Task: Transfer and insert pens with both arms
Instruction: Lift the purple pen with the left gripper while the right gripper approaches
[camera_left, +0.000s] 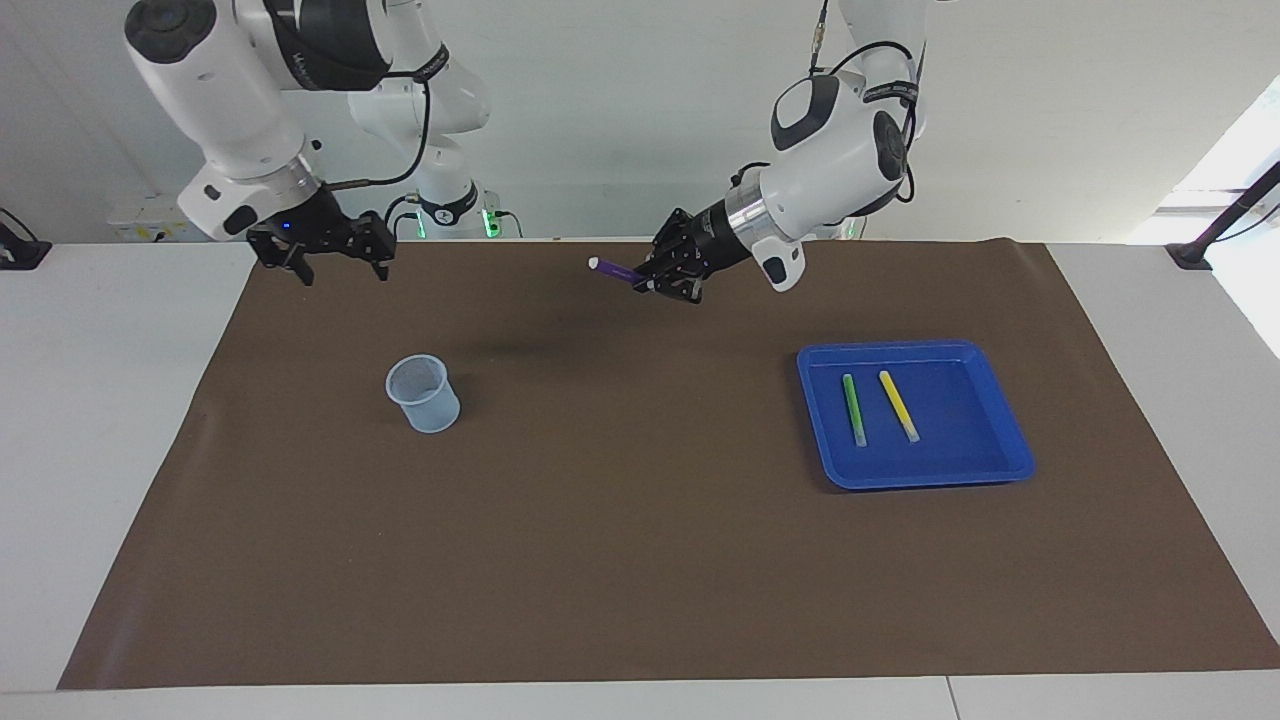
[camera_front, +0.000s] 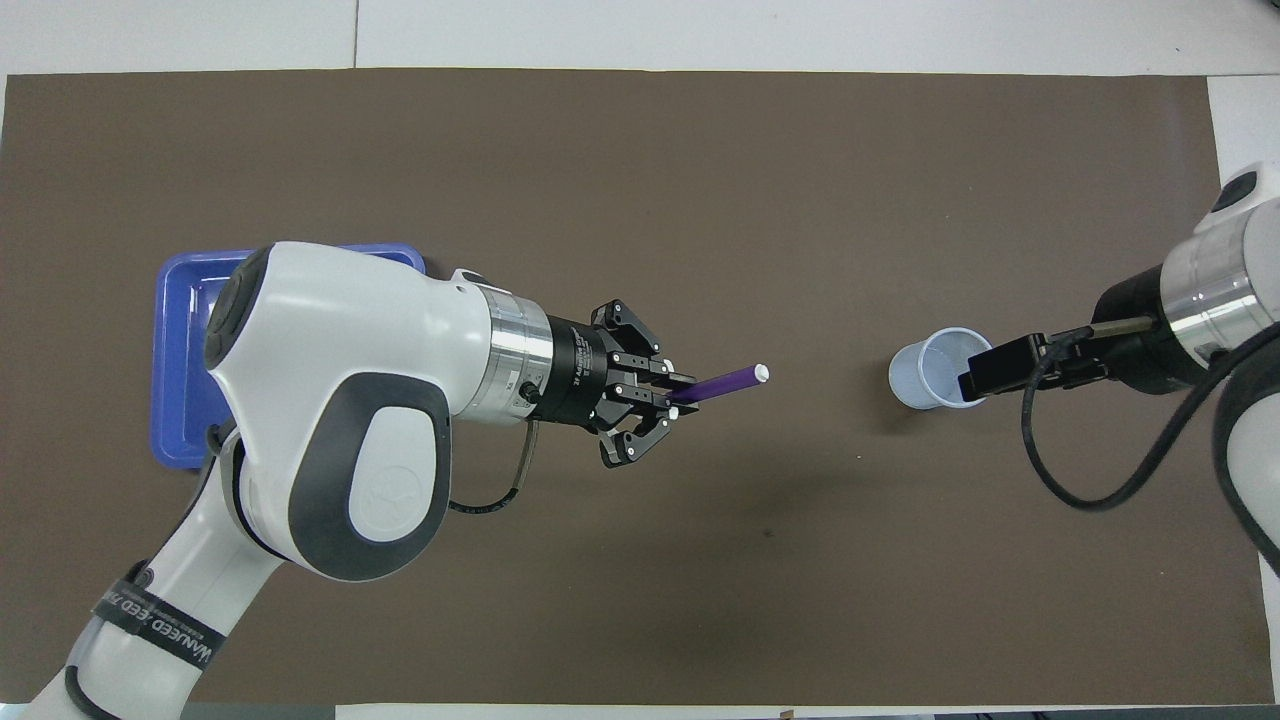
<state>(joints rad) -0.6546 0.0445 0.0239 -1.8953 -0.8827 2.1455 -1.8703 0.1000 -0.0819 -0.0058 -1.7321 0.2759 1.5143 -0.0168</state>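
Left claw (camera_left: 650, 283) is gripping purple pen (camera_left: 618, 270) tight, up over brown mat (camera_left: 640, 560) mid-bench. Right claw (camera_left: 335, 262) is hanging wide open, empty, over mat edge near cup (camera_left: 423, 394).

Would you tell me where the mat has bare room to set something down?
The brown mat lies bare between the cup and the blue tray, and across its whole stretch farthest from the robots. The tray, holding two pens, has room too.
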